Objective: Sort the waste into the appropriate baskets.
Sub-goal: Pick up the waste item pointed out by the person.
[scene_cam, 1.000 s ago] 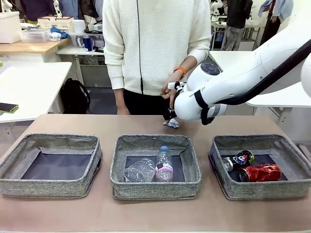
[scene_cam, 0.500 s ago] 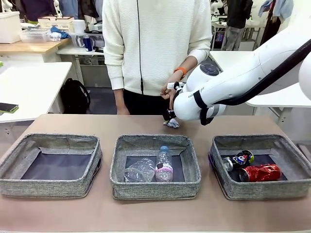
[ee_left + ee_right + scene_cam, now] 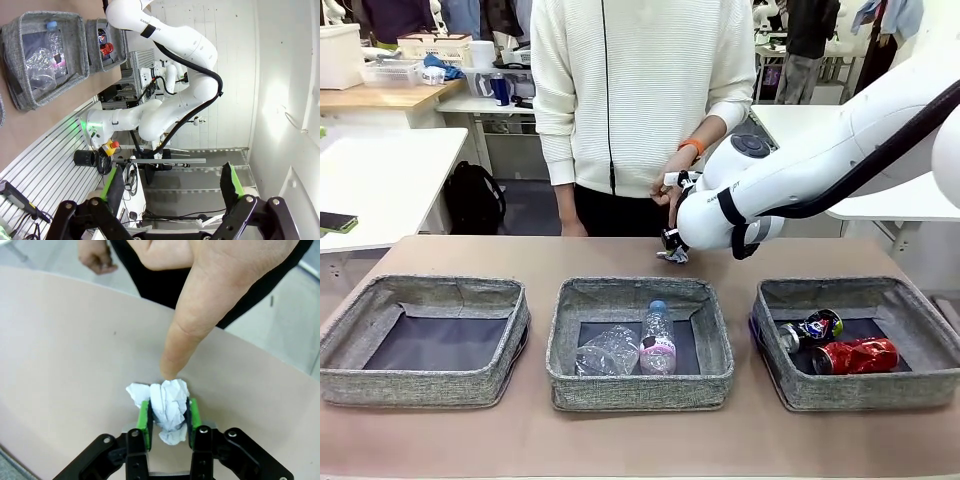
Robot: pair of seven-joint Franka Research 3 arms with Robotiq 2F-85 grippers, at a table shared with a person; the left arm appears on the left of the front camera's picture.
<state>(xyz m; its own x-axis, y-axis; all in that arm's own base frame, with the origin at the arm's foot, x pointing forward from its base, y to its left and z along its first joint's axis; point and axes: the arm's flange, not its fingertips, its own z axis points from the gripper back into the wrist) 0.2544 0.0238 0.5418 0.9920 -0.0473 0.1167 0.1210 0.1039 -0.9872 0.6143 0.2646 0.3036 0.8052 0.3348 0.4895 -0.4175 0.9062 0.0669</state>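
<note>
The small white paper wad [image 3: 167, 405] sits pinched between the green pads of my right gripper [image 3: 168, 415], which is shut on it at the far middle of the table [image 3: 672, 254]. A person's finger [image 3: 187, 332] points down onto the wad's far edge. The middle basket [image 3: 640, 385] holds a clear bottle with pink label and blue cap [image 3: 658, 340] and a clear label-less bottle [image 3: 608, 351]. A red can [image 3: 855, 356] and a dark blue can [image 3: 815, 327] lie in the right basket [image 3: 860, 390]. The left basket [image 3: 425, 385] has nothing in it. My left gripper [image 3: 170, 182] is open, off the table, holding nothing.
The person stands at the far edge of the table [image 3: 470, 255], one hand [image 3: 675, 180] by my right gripper, the other hand [image 3: 97, 257] hanging beside the table. My right arm [image 3: 800, 170] reaches in above the right basket.
My right gripper has shut on the paper wad. The left arm has not moved.
</note>
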